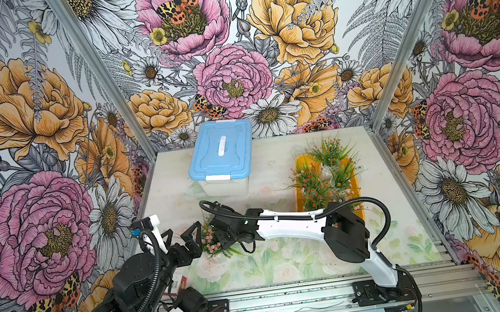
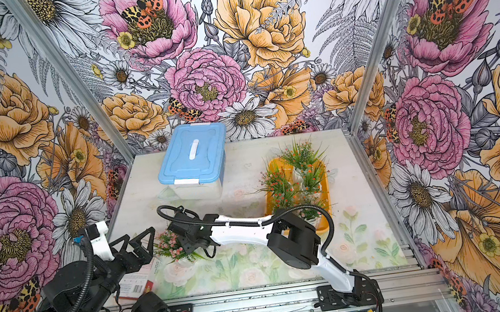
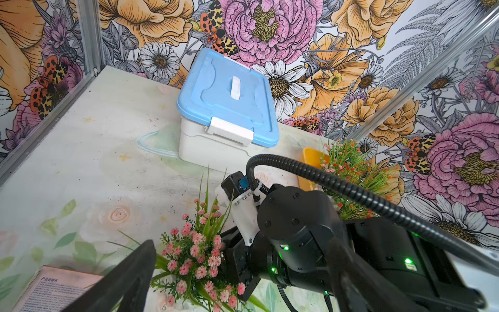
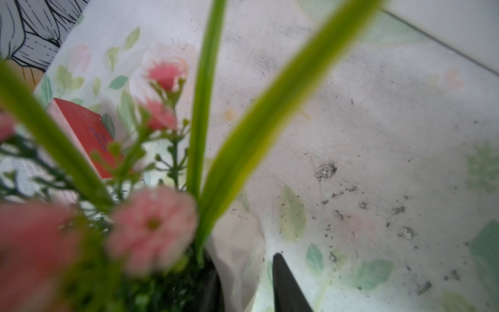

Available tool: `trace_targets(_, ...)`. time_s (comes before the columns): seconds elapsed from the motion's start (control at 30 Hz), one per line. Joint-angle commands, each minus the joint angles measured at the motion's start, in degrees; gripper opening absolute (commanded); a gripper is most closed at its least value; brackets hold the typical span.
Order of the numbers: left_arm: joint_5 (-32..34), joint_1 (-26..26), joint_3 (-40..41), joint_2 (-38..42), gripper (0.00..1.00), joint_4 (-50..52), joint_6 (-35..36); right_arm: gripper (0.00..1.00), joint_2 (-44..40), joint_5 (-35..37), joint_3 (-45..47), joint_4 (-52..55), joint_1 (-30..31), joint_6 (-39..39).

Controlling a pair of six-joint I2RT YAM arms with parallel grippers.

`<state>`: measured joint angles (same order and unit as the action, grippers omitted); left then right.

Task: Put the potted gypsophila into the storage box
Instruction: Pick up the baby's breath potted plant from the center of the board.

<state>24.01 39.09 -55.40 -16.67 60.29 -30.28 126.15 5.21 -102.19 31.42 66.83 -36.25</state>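
Floral tabletop [image 1: 167,180]: left gripper [image 1: 182,231] gapes, right gripper [image 4: 243,272] straddles gypsophila [image 3: 194,254], grip unclear; booklet [image 3: 54,289] "产品说明书".

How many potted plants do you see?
5: four orange-flowered plants in the storage box, one pink plant at the right end effector; the right arm may hide others.

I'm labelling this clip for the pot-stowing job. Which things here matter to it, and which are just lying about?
In the job: pink gypsophila pot; yellow tray, holding orange-flowered pots; right gripper, fingers either side of the pot.
Lying about: blue-lidded box; printed carton; left gripper, open and empty.
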Motion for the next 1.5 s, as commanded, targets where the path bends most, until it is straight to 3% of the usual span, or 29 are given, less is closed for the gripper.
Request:
trace_targets(0.0, 0.7, -0.4, -1.2, -0.5, 0.99, 1.0, 0.4, 0.27, 2.5, 1.7, -0.3, 2.4, -0.2, -0.5)
trace_targets(0.33, 1.0, -0.4, -1.3, -1.8, 0.99, 0.8, 0.2, 0.00, -1.3, 2.8, -0.2, 2.4, -0.7, 1.5)
trace_targets(0.6, 1.3, -0.4, -1.5, -4.6, 0.99, -1.1, 0.9, 0.00, -9.2, 6.1, -0.1, 2.4, -2.4, 5.4)
trace_targets(0.97, -0.1, -0.4, -0.3, -11.9, 0.99, -13.8, 4.5, 0.00, -18.5, 7.0, 2.7, 2.4, -8.5, 9.1)
trace_targets(1.47, -9.7, -2.5, -4.4, -34.0, 0.99, -38.1, 12.5, 0.00, -31.4, 10.3, 10.6, 2.4, -27.1, 16.0)
